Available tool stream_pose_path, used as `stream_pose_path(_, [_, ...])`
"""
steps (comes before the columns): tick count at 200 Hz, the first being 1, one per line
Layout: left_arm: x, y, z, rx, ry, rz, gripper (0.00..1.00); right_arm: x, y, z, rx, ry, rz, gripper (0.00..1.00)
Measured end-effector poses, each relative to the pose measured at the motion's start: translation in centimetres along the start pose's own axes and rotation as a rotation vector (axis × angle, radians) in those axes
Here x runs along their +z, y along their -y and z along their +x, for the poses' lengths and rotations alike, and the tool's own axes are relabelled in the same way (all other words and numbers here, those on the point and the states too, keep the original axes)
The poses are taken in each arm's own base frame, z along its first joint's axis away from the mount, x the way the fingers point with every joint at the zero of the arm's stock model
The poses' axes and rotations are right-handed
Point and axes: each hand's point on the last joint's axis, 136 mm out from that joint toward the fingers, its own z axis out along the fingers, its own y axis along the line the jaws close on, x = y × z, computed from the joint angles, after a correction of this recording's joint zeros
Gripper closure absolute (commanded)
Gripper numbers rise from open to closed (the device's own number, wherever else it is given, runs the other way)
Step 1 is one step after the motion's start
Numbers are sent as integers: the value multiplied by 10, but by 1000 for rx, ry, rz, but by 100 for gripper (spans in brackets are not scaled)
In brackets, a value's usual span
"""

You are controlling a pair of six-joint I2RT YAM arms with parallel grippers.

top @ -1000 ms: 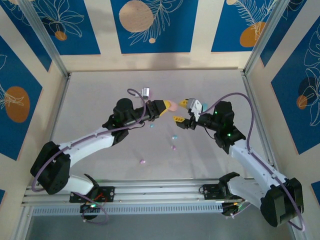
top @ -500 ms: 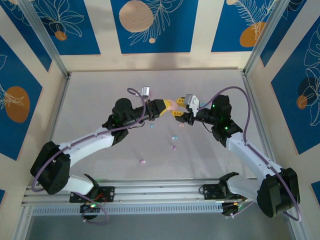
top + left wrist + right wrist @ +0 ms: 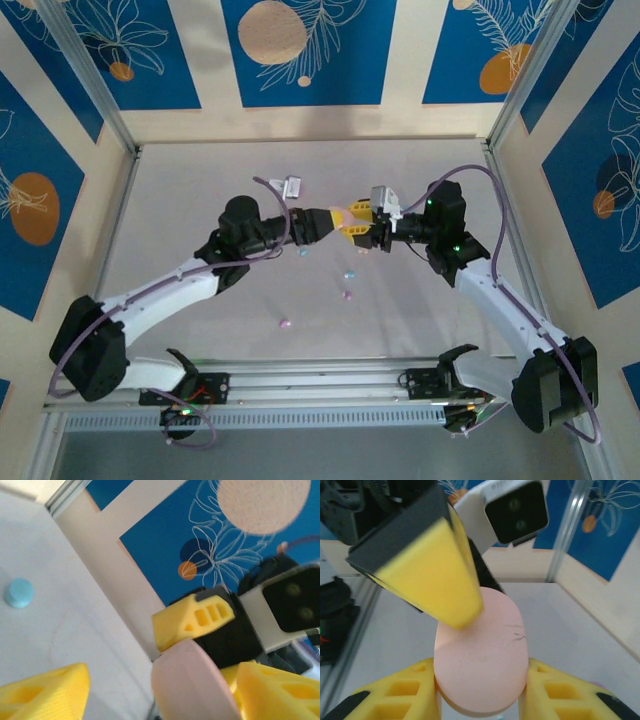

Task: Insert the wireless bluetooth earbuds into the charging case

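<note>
A pink oval charging case hangs above the middle of the table, where my two grippers meet. My right gripper is shut on it, one yellow finger pressed to each side. My left gripper is open, and the case stands between its spread fingers with a gap on the left side. In the top view the left gripper and right gripper touch tip to tip. Tiny earbuds lie on the table below: a blue one, another blue one, a purple one and a pink one. A blue charging case shows past my left fingers.
Walls with blue panels and metal frame posts close in the white table on three sides. A metal rail carrying both arm bases runs along the near edge.
The right gripper came in from the right and closed on the pink case that the left gripper held. The left gripper then opened its fingers.
</note>
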Motion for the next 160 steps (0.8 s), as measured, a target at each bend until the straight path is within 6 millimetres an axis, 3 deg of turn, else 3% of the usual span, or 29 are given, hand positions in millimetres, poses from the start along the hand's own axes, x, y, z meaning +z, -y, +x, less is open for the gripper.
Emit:
stream_pose_path(34, [-16,32,6,381,-40,95,22,1,-10,0,81,2,-104,72])
stream_pose_path(68, [-20,35,20,593,-93,136,32,-1,-20,-6,110,18,-171,71])
stream_pose_path(120, [-21,32,27,697,-119,146,45,-2,-27,-10,117,31,-215,71])
stream_pose_path(160, [-21,32,27,703,-118,151,46,-1,-31,-11,120,34,-231,71])
